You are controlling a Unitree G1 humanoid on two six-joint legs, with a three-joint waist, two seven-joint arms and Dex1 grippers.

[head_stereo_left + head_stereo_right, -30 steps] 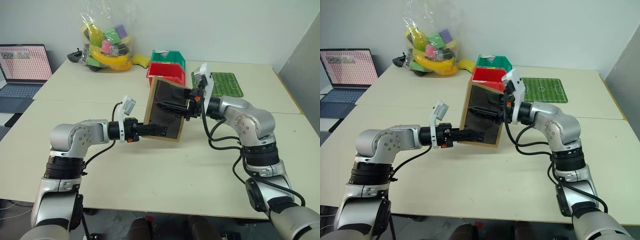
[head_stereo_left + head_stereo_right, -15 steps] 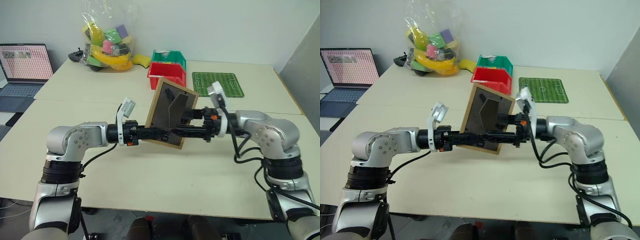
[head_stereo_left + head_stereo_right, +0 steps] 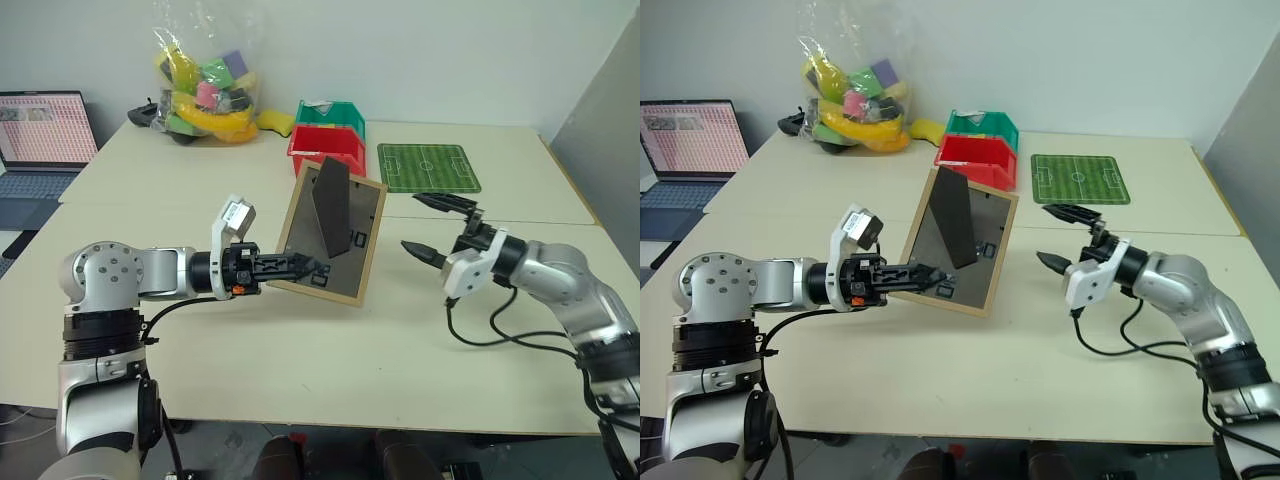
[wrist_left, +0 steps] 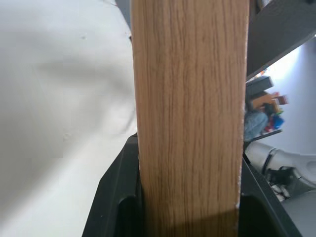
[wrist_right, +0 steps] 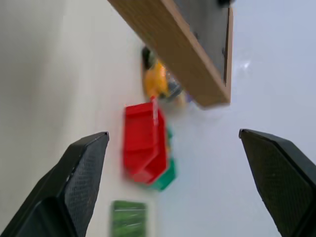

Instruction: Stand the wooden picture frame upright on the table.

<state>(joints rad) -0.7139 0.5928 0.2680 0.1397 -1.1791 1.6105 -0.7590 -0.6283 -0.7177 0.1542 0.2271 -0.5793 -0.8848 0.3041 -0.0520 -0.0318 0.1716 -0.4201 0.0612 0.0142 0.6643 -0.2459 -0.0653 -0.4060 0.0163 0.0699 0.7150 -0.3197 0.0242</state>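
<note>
While left gripper [image 3: 300,268] pinches left edge of wooden picture frame [image 3: 330,230] near its lower corner, head view shows back board facing camera, long axis toward 1 o'clock, above table [image 3: 300,360]. Right gripper [image 3: 436,228], 3 o'clock of frame, jaws spread, empty. Left wrist view: fingers [image 4: 116,197] clamp wood edge. Right wrist view: wide-apart fingers [image 5: 74,182], frame clear of them.

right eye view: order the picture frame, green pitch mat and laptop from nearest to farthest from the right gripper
1. wooden picture frame, just to the left of the right gripper.
2. green football-pitch mat, behind it on the table.
3. laptop, far left edge.
</note>
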